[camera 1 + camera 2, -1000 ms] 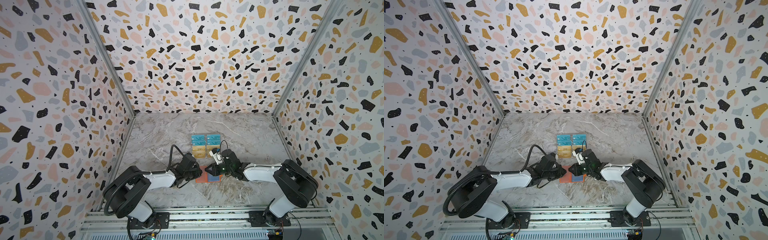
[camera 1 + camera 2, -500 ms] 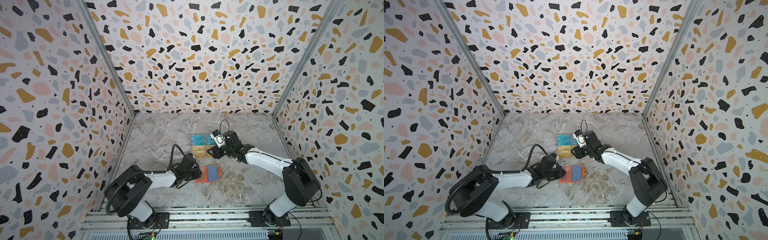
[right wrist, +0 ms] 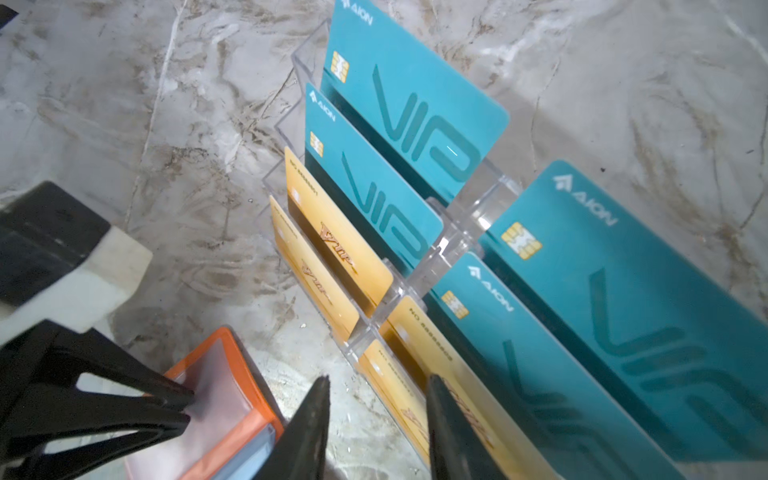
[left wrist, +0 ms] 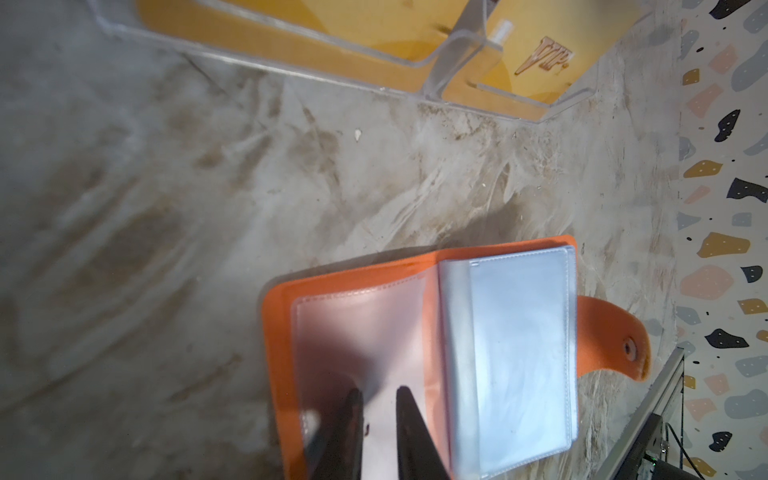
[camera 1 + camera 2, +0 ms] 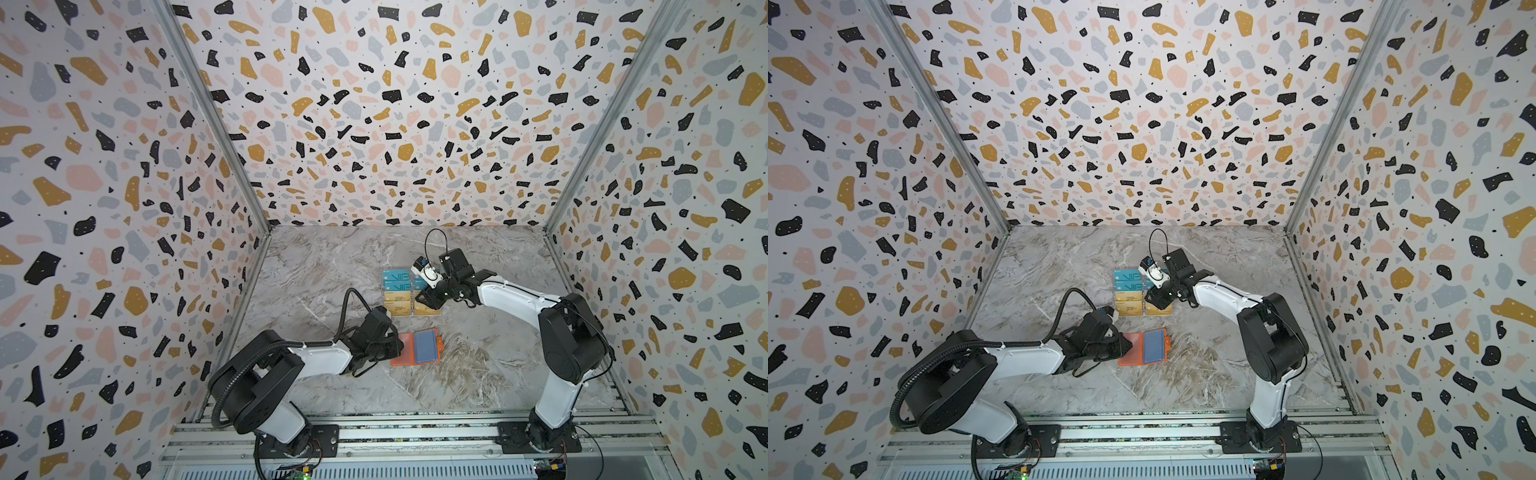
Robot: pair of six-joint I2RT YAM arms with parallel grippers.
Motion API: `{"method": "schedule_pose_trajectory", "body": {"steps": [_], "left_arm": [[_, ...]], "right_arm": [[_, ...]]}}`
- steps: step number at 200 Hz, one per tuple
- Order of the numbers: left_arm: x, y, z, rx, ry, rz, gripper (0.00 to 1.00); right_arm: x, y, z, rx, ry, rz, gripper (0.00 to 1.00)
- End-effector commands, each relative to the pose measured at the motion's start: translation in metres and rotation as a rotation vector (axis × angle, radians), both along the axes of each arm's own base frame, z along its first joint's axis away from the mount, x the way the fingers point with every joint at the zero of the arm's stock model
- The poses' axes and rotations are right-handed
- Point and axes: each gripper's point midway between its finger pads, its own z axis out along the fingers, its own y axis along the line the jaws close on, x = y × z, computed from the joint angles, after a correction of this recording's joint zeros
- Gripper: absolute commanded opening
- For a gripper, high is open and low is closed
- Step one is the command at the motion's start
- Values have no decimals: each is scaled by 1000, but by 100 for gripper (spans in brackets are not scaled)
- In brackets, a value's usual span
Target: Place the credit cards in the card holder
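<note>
Left gripper [image 4: 378, 419] nearly closed, pressing open card holder [image 4: 511, 357]; right gripper [image 3: 376, 411] open, empty, at gold credit cards [image 3: 419, 374].

Card holder [image 5: 415, 347]: small orange wallet, lying open and flat on table, bluish clear sleeves on one half, pinkish clear pocket on other, snap tab [image 4: 611, 338] sticking out at side. Left gripper [image 4: 378, 419] tips rest on pinkish half.

Credit cards [image 3: 399, 199]: teal ones with big "VIP" letters and gold chip, gold ones with small print. All stand tilted in rows, teal behind, gold in front. Nearest gold card [image 3: 419, 399] sits just by right gripper [image 3: 378, 399] tips.
</note>
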Motion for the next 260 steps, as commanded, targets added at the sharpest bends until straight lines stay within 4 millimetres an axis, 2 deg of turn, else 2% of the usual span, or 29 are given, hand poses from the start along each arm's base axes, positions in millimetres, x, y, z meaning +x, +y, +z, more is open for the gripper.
{"method": "schedule_pose_trajectory", "body": {"steps": [1, 45, 53, 93, 139, 198, 260], "left_arm": [[-9, 5, -9, 20, 23, -16, 18], [-12, 4, -12, 10, 38, -24, 19], [-8, -1, -8, -12, 17, -26, 19], [-8, -3, -7, -25, 17, -30, 19], [-9, -4, -7, -32, 19, -32, 19], [-9, -5, -7, -34, 18, -42, 20], [-9, -4, -8, -37, 21, -43, 20]], "right_arm": [[-6, 3, 21, 23, -51, 77, 40], [-5, -1, 11, -12, -49, 108, 36], [-5, -1, 10, -16, -52, 116, 35], [-6, -2, 18, -24, -98, 143, 34], [-4, -6, -6, -84, -63, 151, 32], [4, -13, -17, -140, -95, 127, 34], [0, -16, -39, -183, -71, 144, 36]]}}
